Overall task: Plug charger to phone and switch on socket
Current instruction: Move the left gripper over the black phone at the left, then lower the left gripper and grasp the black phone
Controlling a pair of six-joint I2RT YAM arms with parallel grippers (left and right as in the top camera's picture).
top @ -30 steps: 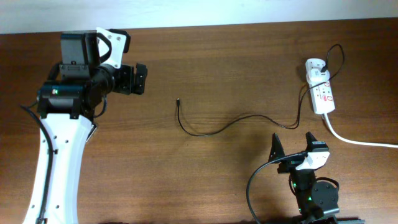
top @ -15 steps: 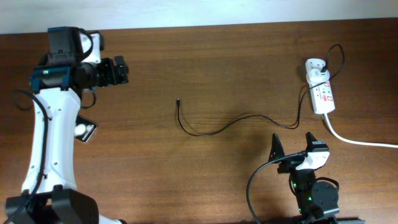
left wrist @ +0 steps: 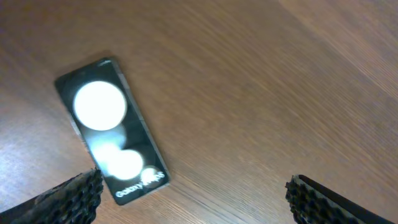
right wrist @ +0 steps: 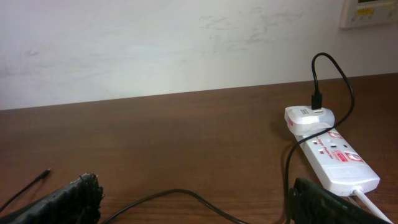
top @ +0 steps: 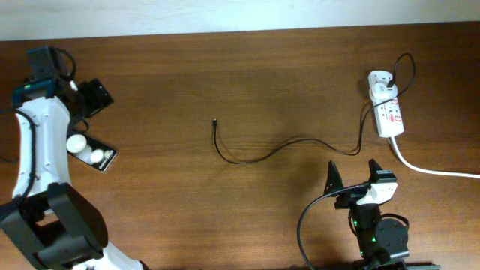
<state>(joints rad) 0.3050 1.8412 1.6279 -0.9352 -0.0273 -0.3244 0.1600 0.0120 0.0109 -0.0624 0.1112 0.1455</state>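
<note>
The phone (top: 94, 154) lies flat on the table at the far left, black with white round blobs; the left wrist view shows it (left wrist: 112, 140) with a line of white text. My left gripper (top: 95, 96) is open above the table, just beyond the phone, and holds nothing (left wrist: 193, 196). The charger cable (top: 277, 147) runs across the middle of the table, its plug tip (top: 214, 121) lying free, back to the white adapter (top: 379, 82). The adapter sits in the socket strip (top: 391, 116) at the right (right wrist: 336, 163). My right gripper (top: 354, 178) is open and empty near the front edge (right wrist: 193, 199).
The strip's thick white cord (top: 435, 171) runs off to the right edge. A pale wall (right wrist: 186, 43) stands behind the table's far edge. The left arm's white link (top: 34, 150) lies along the table's left side.
My left arm has swung left and down, uncovering the phone, which was mostly hidden under it a second ago. The right arm, cable and strip have not moved.
</note>
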